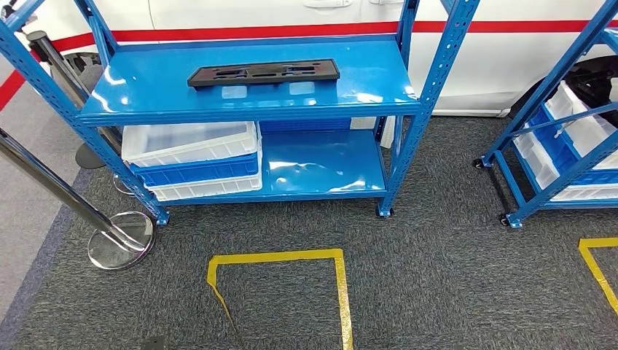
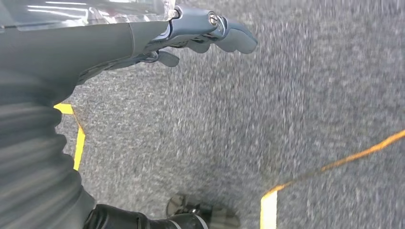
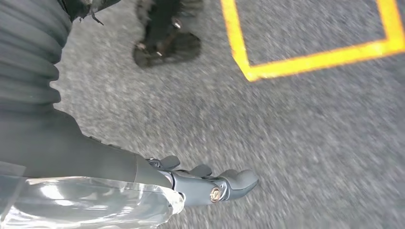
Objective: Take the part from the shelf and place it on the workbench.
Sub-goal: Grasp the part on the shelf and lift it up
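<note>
- Your part [image 1: 264, 73] is lying flat on the top level of the blue shelf [image 1: 379, 87], its long axis running side to side.
- Your left hand [image 2: 200, 33] is hanging over the carpet [image 2: 286, 95], fingers loosely apart, holding nothing.
- Your right hand [image 3: 200, 179] is doing likewise.

Blue rack [image 1: 248, 102] on dark grey carpet [image 1: 437, 277], a white car [image 1: 291, 14] with a red stripe behind it.

Under the rack's top shelf, stacked clear and blue bins [image 1: 191, 160] sit at the left of the glossy lower shelf. A second rack [image 1: 561, 138] with bins stands to the right. Yellow tape [image 1: 291, 257] marks a square on the carpet before the rack; a chrome post base [image 1: 120, 239] rests at its left foot.
</note>
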### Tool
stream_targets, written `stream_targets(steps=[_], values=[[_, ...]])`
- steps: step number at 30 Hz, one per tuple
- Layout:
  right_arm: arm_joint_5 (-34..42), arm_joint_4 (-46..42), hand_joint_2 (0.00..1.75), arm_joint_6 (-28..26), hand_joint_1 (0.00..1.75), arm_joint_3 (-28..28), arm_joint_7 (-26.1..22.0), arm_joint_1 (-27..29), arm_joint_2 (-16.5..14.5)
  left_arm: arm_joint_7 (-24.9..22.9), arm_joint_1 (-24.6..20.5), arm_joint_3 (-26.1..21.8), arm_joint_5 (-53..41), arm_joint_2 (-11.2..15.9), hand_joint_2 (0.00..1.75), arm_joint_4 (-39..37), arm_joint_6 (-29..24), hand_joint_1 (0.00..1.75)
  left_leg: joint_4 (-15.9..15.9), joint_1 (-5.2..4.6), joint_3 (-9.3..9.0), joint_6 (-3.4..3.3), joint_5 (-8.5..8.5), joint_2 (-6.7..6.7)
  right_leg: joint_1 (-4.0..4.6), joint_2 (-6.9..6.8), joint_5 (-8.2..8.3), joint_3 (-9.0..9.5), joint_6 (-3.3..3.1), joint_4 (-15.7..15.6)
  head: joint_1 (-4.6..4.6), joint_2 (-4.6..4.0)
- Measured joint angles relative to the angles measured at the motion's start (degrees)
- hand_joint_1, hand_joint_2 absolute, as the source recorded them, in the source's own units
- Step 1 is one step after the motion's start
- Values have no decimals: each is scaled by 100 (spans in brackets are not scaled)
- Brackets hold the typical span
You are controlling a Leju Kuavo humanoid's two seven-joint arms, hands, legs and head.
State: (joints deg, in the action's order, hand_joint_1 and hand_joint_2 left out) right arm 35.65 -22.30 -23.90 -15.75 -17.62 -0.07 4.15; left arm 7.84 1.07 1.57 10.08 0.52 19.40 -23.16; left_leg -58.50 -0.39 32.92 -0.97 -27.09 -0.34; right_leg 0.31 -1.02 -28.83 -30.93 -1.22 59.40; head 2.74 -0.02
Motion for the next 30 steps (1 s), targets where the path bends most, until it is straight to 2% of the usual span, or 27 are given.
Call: stream_targets(steps=[1, 5, 10, 14, 30], values=[[123, 6, 175, -98, 0, -78, -90, -42, 26, 8, -29, 15, 45, 2, 175, -23, -93, 0, 0, 0, 0, 0, 0, 0, 0, 0, 0, 0, 0, 0, 1, 1], [523, 19, 175, -479, 0, -357, -459, -250, 136, 44, -158, 38, 244, 21, 0, -137, -488, 0, -1, 0, 0, -1, 1, 0, 0, 0, 0, 1, 0, 0, 1, 1], [688, -129, 175, -906, 0, -526, -947, -473, 272, 250, -291, 33, 443, 70, 0, -265, -885, 0, -2, 0, -1, -2, 3, -3, 0, -2, 1, 3, 1, 0, 0, 0], [317, -498, 0, -1067, 0, -530, -926, -484, 347, 399, -327, 31, 533, 95, 0, -319, -943, 0, -2, 0, 0, -3, 3, -4, 1, -3, 1, 3, 1, 0, 1, 0], [-1868, -2693, 0, -1295, 0, -530, 289, -583, 703, 845, -397, 13, 782, 149, 0, -437, -863, 0, -4, 0, -1, -3, 6, -5, 0, -3, 2, 5, 2, 0, 1, 0]])
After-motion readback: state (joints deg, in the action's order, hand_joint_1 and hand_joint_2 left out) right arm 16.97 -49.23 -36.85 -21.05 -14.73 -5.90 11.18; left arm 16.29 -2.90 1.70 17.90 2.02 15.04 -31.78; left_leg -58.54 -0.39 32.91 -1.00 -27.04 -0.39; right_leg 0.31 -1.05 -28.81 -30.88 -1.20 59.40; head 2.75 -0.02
